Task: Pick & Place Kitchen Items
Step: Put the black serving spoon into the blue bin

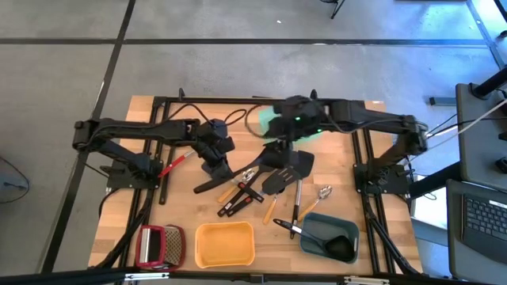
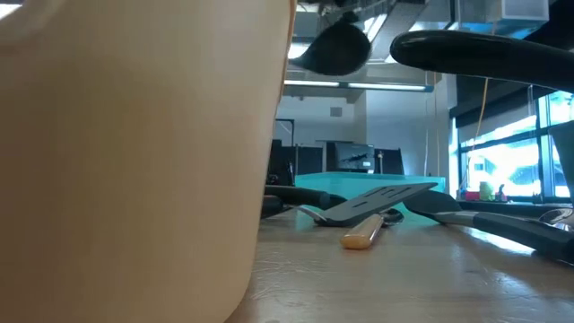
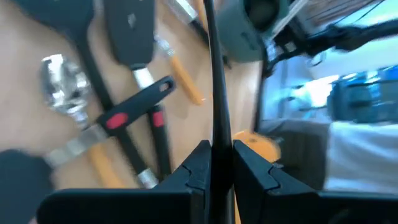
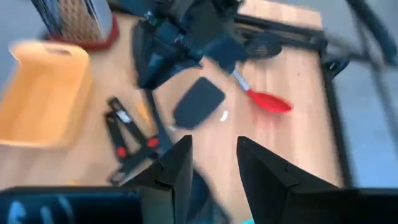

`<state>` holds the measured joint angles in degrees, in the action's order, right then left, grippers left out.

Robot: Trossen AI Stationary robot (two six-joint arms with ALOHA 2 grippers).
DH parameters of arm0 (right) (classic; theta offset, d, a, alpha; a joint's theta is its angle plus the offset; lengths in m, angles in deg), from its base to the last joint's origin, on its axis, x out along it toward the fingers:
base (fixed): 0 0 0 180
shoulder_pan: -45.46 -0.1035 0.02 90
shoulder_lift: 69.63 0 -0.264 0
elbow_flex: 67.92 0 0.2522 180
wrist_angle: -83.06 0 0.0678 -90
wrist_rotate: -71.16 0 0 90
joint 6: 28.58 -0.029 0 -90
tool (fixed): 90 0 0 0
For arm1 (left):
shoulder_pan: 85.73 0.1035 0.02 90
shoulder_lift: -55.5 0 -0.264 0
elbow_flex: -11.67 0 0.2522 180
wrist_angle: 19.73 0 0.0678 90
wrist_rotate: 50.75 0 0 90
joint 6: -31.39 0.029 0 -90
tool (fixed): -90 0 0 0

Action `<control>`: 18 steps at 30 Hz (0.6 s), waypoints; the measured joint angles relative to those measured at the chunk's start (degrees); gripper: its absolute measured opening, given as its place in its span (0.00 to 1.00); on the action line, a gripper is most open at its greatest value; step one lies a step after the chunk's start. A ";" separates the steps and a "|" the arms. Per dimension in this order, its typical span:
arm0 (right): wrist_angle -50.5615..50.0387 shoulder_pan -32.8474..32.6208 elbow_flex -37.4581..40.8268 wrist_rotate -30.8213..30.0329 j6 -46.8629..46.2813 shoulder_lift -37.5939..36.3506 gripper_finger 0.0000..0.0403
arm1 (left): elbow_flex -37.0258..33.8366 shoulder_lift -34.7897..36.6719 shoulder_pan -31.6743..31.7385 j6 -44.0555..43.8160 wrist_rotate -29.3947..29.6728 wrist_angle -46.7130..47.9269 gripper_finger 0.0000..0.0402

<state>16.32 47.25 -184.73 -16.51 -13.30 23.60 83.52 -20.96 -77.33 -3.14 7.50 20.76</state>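
Left tool (image 3: 222, 163), fingers (image 3: 200, 163) closed on the thin black handle of a ladle (image 1: 215, 184), held over the worktop (image 1: 142, 206) at centre-left; its rounded bowl shows in the low view. Right tool (image 4: 213, 163), fingers parted and empty, hangs above the teal tray (image 1: 279, 121). Other utensils lie clustered mid-worktop: black turners (image 1: 289, 162), orange-handled tools (image 1: 269, 210), a shiny spoon (image 1: 324, 191), a red spoon (image 1: 173, 165). Worktop of pale wood; grey floor around. The low view shows the room: ceiling lights and windows.
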 joint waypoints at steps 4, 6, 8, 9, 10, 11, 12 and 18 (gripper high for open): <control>-3.00 -2.67 -4.76 -1.05 8.27 3.96 0.34 | 0.00 -0.42 0.64 -5.40 -3.96 -4.66 0.09; -4.06 -4.39 -5.31 -3.86 12.04 5.33 0.35 | 0.04 -0.37 1.44 -8.02 -5.85 -7.10 0.09; -6.10 -6.02 -5.31 -8.54 15.86 6.28 0.37 | 0.04 -0.37 2.77 -10.24 -7.14 -8.02 0.09; -5.85 -6.70 -5.31 -10.97 17.71 6.68 0.38 | 0.04 -0.37 3.43 -10.98 -7.82 -8.49 0.09; -5.61 -7.31 -5.31 -13.20 19.04 6.95 0.39 | 0.04 -0.37 4.17 -11.50 -8.68 -8.91 0.09; -5.75 -7.88 -5.31 -15.13 19.95 7.20 0.40 | 0.04 -0.37 4.95 -11.77 -9.70 -9.18 0.09; -5.39 -8.31 -5.31 -16.52 20.24 7.52 0.41 | 0.04 -0.37 5.58 -11.77 -10.22 -9.15 0.09; -4.43 -9.36 -5.39 -17.61 18.32 8.99 0.44 | 0.04 -0.37 8.32 -12.85 -11.30 -10.25 0.09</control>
<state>11.89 37.89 -190.12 -34.12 5.02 32.58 83.56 -21.33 -69.01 -16.00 -3.80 10.52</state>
